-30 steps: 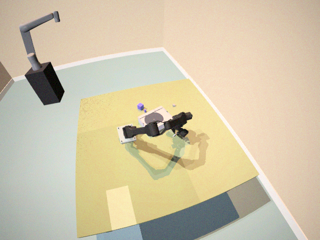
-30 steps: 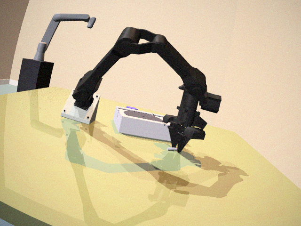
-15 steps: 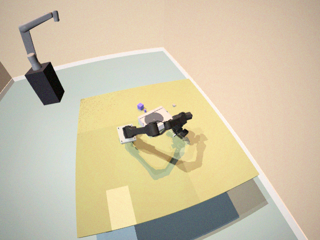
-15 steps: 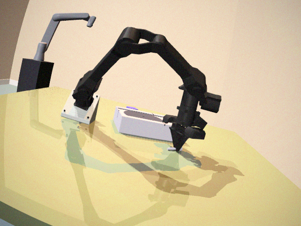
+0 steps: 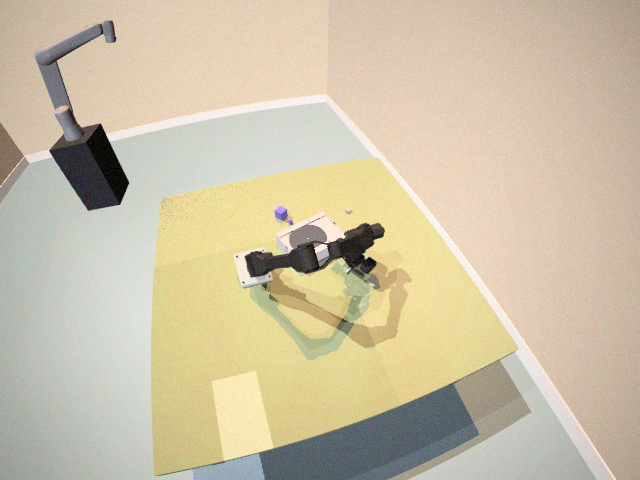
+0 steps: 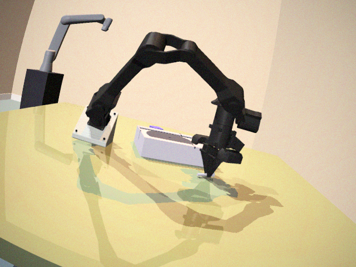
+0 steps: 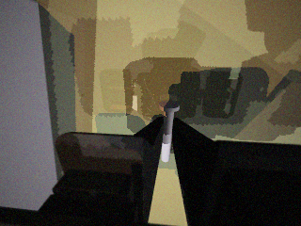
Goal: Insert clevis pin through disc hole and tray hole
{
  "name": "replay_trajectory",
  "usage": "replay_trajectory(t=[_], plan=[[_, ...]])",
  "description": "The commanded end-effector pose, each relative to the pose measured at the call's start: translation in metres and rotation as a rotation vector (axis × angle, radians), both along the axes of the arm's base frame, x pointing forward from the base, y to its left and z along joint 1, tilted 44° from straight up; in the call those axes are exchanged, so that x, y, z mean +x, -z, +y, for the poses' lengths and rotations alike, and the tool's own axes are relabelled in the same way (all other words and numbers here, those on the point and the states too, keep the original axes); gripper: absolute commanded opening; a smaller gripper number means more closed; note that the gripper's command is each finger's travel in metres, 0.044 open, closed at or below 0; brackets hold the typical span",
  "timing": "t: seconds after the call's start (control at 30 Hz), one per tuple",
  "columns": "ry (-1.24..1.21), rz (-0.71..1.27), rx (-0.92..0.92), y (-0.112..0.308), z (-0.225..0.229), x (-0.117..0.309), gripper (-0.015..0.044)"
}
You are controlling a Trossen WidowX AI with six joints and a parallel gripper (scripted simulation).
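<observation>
The gripper [image 6: 210, 175] [image 7: 167, 121] points down beside the tray [image 6: 172, 153] [image 7: 21, 113], low over the table [image 5: 289, 372] [image 6: 149, 238], with its fingers closed on the clevis pin [image 6: 202, 174] [image 7: 167, 134]. The pin lies on its side between the fingertips, outside the tray; its wider head shows at the far end in the wrist view, and the shank's pale end points back toward the camera. Whether the pin touches the table is hard to judge from these angles.

The disc [image 5: 306, 236] [image 6: 165, 136] lies flat within the tray's rim, its small central hole visible and no pin through it. The tray's own pin hole cannot be made out.

The black arm [image 5: 309, 258] [image 6: 165, 54] rises from a pale base plate [image 5: 244, 280] [image 6: 83, 140] and arches over to the gripper. A purple cube [image 5: 280, 212] [image 6: 156, 127] stands near the tray, with a smaller purple piece [image 5: 290, 221] between the two. A small pale round object [image 5: 348, 210] rests apart from them on the table. Beyond the table, a grey arm [image 5: 72, 45] [image 6: 83, 19] stands on a dark pedestal [image 5: 77, 173] [image 6: 33, 89].
</observation>
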State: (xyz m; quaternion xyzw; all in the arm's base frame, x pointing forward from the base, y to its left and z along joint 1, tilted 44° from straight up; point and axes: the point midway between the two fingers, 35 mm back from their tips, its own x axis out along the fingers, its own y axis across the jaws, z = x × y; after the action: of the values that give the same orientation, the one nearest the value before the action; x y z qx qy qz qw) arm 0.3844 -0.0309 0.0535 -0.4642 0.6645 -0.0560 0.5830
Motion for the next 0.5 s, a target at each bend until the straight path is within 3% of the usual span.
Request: replay_trajectory(t=[0.0, 0.47], plan=[[-0.001, -0.016, 0.004, -0.012, 0.011, 0.001, 0.0000], [-0.001, -0.016, 0.006, -0.037, 0.036, -0.004, 0.0000]])
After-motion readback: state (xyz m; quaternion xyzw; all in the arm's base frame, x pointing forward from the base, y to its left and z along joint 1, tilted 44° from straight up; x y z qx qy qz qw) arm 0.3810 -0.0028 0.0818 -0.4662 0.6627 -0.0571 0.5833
